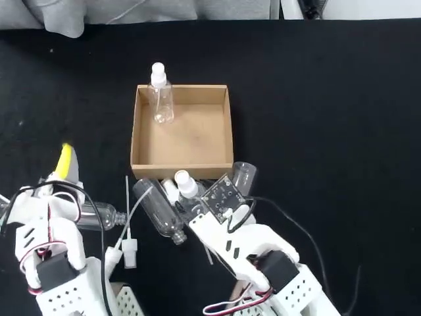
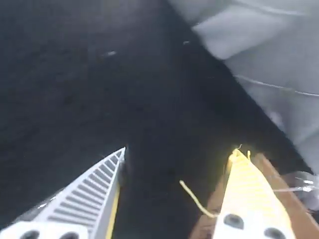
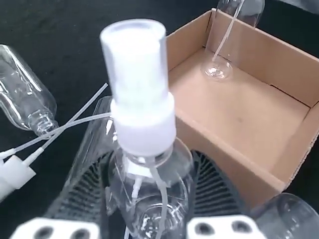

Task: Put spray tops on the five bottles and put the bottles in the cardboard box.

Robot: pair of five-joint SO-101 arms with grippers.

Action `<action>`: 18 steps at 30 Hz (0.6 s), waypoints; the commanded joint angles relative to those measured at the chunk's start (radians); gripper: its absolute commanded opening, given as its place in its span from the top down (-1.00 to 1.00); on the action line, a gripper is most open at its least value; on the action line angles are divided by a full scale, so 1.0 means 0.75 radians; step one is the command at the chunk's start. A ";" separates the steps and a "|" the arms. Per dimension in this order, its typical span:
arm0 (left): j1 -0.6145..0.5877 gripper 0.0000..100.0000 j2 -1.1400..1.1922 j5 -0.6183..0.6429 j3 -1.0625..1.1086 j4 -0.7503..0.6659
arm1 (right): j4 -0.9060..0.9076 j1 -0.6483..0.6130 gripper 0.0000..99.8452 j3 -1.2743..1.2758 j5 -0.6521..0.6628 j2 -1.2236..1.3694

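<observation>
My right gripper (image 3: 149,167) is shut on a clear bottle (image 3: 149,194) that stands upright with a white spray top (image 3: 139,84) on it. It hovers just in front of the cardboard box (image 1: 135,141), where the held bottle (image 1: 187,187) shows by the front wall. Another capped bottle (image 1: 160,97) stands in the box's back left corner. An uncapped bottle (image 1: 159,210) lies in front of the box, one (image 1: 105,216) lies by the left arm and one (image 1: 243,175) lies at the box's front right corner. My left gripper (image 2: 179,151) is open over black cloth, yellow finger (image 1: 64,162) raised.
Loose spray tops (image 1: 129,249) with long tubes lie between the two arms. Black cloth (image 1: 329,118) covers the table, with free room to the right of the box. Grey fabric (image 1: 66,16) lies past the table's far edge.
</observation>
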 commanded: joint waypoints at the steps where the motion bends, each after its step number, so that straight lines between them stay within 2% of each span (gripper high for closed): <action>1: -0.040 0.40 -0.012 -0.014 0.030 -0.004 | -0.029 0.082 0.90 -0.066 0.002 -0.187; 16: -0.030 0.40 -0.012 -0.018 0.148 0.000 | -0.051 0.110 0.90 -0.058 0.004 -0.187; 18: -0.028 0.40 -0.012 -0.059 0.169 -0.006 | -0.051 0.110 0.90 -0.058 0.004 -0.187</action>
